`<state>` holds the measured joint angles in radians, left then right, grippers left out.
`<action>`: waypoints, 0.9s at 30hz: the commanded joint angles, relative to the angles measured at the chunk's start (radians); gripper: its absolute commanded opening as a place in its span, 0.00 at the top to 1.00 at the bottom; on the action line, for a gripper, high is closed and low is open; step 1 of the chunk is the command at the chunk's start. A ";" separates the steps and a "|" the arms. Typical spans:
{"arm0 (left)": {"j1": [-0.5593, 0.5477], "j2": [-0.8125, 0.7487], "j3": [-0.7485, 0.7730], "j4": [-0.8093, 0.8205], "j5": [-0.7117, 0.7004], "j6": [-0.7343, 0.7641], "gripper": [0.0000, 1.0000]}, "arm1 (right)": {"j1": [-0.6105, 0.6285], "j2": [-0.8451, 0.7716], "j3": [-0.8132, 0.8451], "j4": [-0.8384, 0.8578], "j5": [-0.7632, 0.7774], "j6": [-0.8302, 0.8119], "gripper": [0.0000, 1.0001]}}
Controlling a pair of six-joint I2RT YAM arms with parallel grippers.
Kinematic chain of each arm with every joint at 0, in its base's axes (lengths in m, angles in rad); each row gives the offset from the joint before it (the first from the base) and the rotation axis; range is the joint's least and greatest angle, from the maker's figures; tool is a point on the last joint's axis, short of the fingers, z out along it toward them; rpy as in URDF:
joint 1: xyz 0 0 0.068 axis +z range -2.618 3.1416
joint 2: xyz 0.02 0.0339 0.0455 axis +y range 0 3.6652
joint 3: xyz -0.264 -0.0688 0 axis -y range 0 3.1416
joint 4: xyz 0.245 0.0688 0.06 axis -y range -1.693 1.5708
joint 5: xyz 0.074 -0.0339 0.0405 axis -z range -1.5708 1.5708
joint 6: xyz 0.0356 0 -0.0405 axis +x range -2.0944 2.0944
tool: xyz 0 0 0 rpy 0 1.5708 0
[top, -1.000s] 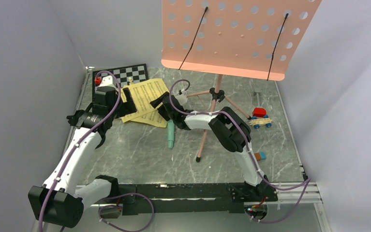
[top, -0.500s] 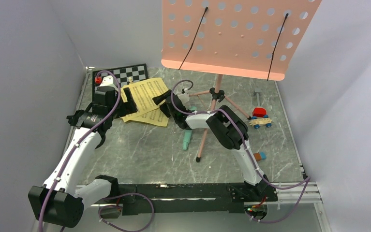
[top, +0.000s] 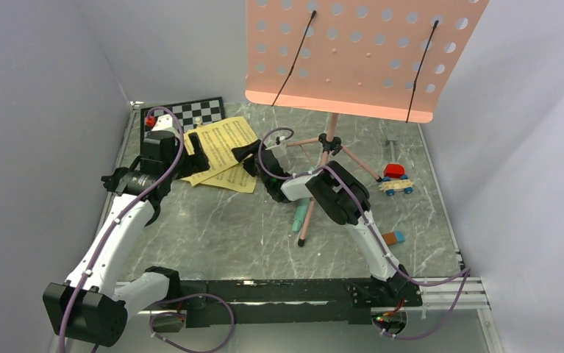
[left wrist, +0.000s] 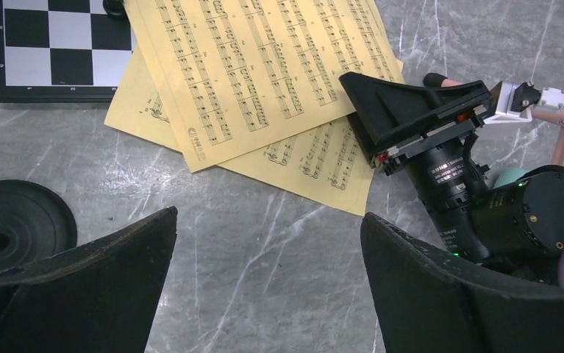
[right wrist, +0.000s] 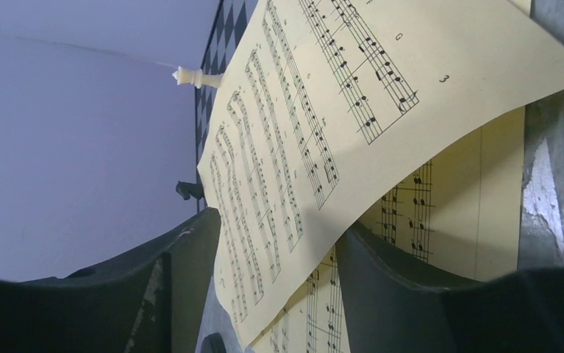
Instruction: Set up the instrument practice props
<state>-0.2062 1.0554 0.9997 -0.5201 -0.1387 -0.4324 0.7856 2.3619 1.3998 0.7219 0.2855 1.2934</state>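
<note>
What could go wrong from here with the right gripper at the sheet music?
1. The right gripper appears to straddle only the top page at its edge, so the overlapping yellow pages may separate or crease.
2. Its elbow sits close to the thin leg of the pink music stand; a swing might tip it.
3. The mint-green tube beside that leg could get knocked away.

Music stand [top: 359,59]: pink panel, round-hole pattern, 2 blk diagonal strips; thin pink legs.
Sheet-music pages [left wrist: 264,66]: yellow, blk printed staves + notes.
Tube [top: 298,218]: mint-green.
Round-base stand [left wrist: 14,217]: blk.
Chessboard [top: 190,112]: blk/wht checks, blk border.
Table [top: 220,228]: grey marble, wht veins.
Toy blocks [top: 393,170]: red, blue, orange.
Left arm [top: 117,228], right arm [top: 367,243]: wht shells, blk joints, purple cables.
</note>
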 commanded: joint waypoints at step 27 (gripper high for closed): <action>0.005 -0.054 0.005 0.083 0.076 0.044 0.01 | -0.024 -0.214 -0.134 0.240 -0.110 -0.530 1.00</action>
<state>-0.2062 1.0523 0.9989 -0.5083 -0.1017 -0.4191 0.7597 2.3581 1.3190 0.9127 0.2798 0.9474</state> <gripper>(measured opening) 0.993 0.008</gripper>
